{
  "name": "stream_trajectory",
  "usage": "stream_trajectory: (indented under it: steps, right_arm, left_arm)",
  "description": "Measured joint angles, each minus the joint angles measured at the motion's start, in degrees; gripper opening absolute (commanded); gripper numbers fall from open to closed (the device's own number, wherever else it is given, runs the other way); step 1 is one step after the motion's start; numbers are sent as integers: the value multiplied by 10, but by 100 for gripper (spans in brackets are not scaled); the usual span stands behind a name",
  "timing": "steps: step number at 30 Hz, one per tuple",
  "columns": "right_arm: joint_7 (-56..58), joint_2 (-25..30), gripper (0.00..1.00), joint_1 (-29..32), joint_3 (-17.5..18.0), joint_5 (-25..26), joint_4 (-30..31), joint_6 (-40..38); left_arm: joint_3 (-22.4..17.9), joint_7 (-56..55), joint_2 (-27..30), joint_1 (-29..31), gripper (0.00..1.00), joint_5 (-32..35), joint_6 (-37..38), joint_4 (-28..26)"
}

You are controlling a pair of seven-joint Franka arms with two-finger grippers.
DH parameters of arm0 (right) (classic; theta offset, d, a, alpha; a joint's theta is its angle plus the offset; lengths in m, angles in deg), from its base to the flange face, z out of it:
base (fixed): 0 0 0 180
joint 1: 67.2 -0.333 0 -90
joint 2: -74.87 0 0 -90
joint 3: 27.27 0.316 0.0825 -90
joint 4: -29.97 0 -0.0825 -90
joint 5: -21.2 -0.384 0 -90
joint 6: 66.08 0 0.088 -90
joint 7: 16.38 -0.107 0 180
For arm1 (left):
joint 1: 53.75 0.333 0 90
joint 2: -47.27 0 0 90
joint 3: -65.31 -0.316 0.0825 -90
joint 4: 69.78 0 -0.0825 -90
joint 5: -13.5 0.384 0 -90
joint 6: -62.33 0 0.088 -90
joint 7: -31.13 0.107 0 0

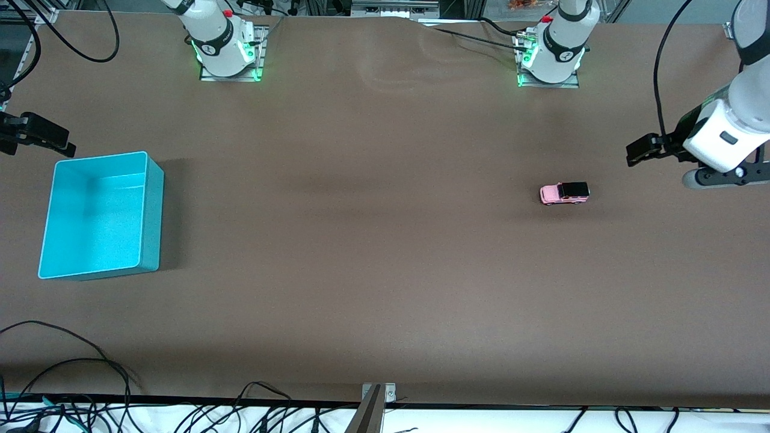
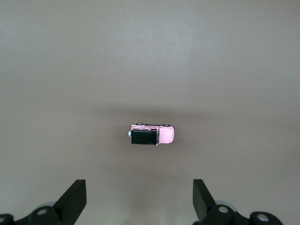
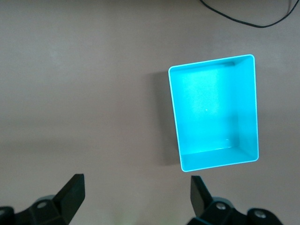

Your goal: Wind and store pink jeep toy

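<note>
— On the brown table (image 1: pixel 373 240), toward the left arm's end, where does the pink jeep toy (image 1: pixel 564 193) stand?
— Upright on its wheels, alone, black roof up, well apart from the teal bin (image 1: pixel 153 204) at the right arm's end.
— And the 2 grippers?
— Left gripper (image 1: pixel 639 150) hangs above the table near the jeep, fingers spread wide, holding nothing. Right gripper (image 1: pixel 42 137) hangs beside the bin, fingers equally wide, empty.
</note>
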Motion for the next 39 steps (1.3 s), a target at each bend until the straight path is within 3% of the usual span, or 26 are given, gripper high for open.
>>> stream_trajectory:
  steps: [39]
  right_arm:
    - [0, -1, 100, 0, -2, 0, 2, -9]
  left_arm:
    - [0, 0, -2, 18, 100, 0, -389, -352]
